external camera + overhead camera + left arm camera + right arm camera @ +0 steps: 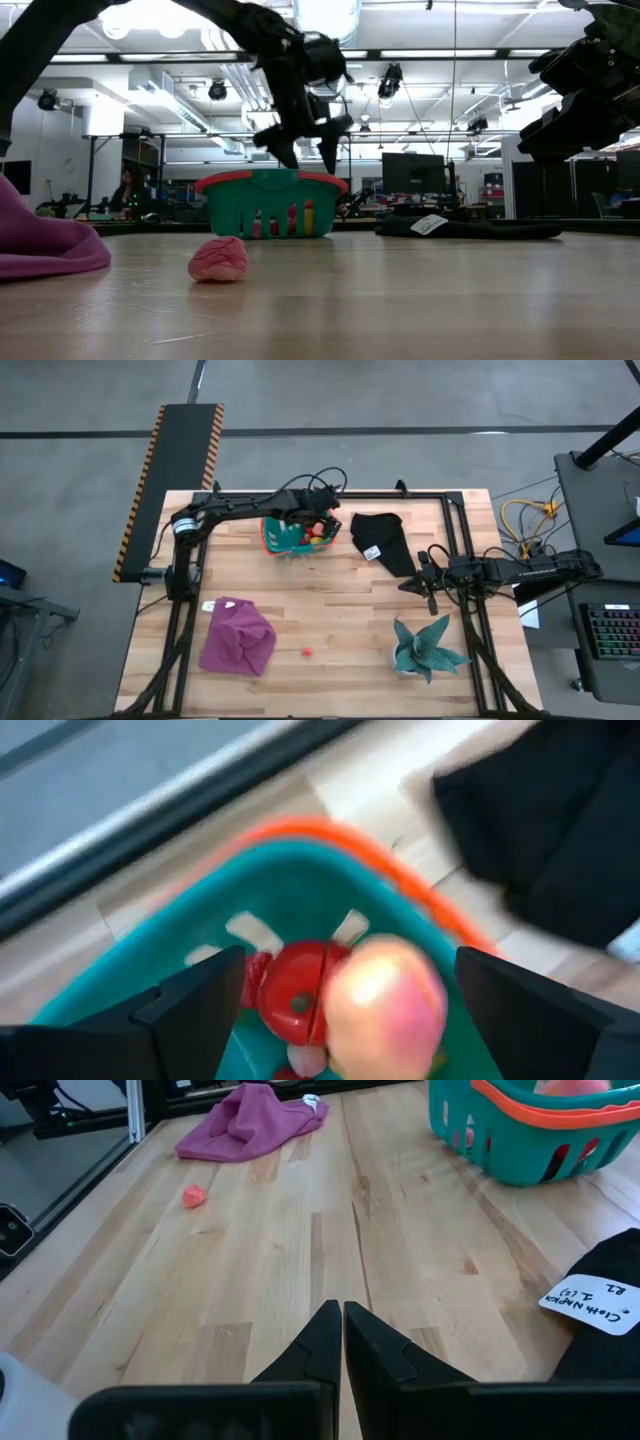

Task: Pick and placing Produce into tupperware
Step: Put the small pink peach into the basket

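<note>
We see the left gripper (300, 155) hanging just above the teal tupperware (285, 540) at the far middle of the table (330, 625), its 2 fingers (195, 1005) spread wide apart with nothing between them. In the left wrist view, a pink-and-yellow rounded fruit (385, 1005) lies directly below the gripper, between the 2 fingers but lower, inside the container, and touching a red round piece (295, 990) beside it.

1 small pink piece of produce (308, 652) lies alone on the bare wood toward the near edge, well apart from both grippers, between the purple cloth (238, 637) and the teal spiky plant (428, 647). In the low view it shows as a ridged pink lump (218, 259), and we cannot tell which fruit or vegetable it is.

The container's orange rim (400, 870) is blurred in the left wrist view, and its near wall hides most of the contents in the low view, where only red and yellow slivers show through the slots. From above, the left arm covers part of the basket, so we cannot count the pieces inside.

The right gripper (432, 592) waits at the table's right side, near the black cloth (385, 540), its 2 fingers (325, 1345) pressed together on nothing. A white paper label (590, 1302) lies on that cloth.
</note>
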You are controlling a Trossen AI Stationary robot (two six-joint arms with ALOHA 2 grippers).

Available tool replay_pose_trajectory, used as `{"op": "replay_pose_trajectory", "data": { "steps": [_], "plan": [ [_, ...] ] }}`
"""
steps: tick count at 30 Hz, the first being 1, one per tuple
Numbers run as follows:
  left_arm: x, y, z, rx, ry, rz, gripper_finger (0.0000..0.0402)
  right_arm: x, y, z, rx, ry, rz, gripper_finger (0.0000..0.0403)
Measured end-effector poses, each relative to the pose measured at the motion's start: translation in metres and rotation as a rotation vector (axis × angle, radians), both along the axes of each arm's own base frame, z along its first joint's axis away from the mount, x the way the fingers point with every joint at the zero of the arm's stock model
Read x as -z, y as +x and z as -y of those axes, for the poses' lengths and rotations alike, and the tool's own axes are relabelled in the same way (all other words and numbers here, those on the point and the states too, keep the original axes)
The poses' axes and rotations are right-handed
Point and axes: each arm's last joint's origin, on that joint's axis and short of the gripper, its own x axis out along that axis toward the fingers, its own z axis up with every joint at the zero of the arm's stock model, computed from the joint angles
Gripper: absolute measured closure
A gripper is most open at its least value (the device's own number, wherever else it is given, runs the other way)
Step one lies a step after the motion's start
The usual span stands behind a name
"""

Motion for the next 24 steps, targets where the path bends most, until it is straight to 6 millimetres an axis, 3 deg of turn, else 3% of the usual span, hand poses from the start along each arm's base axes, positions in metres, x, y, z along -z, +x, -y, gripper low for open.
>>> {"op": "replay_pose_trajectory", "data": {
  "steps": [7, 13, 19, 24],
  "plan": [
    [-0.049, -0.017, 0.009, 0.009, 0.041, 0.126, 0.0056, 0.000, 0.000, 0.000, 0.000, 0.000, 0.000, 0.0394],
    [-0.095, -0.031, 0.041, 0.137, 0.036, 0.268, 0.0056, 0.000, 0.000, 0.000, 0.000, 0.000, 0.000, 0.0394],
    [-0.137, -0.030, 0.122, 0.482, 0.264, 0.372, 0.0056, 0.000, 0.000, 0.000, 0.000, 0.000, 0.000, 0.0394],
    [-0.155, -0.037, 0.198, 0.658, 0.413, 0.420, 0.0056, 0.000, 0.000, 0.000, 0.000, 0.000, 0.000, 0.0394]
  ]
}}
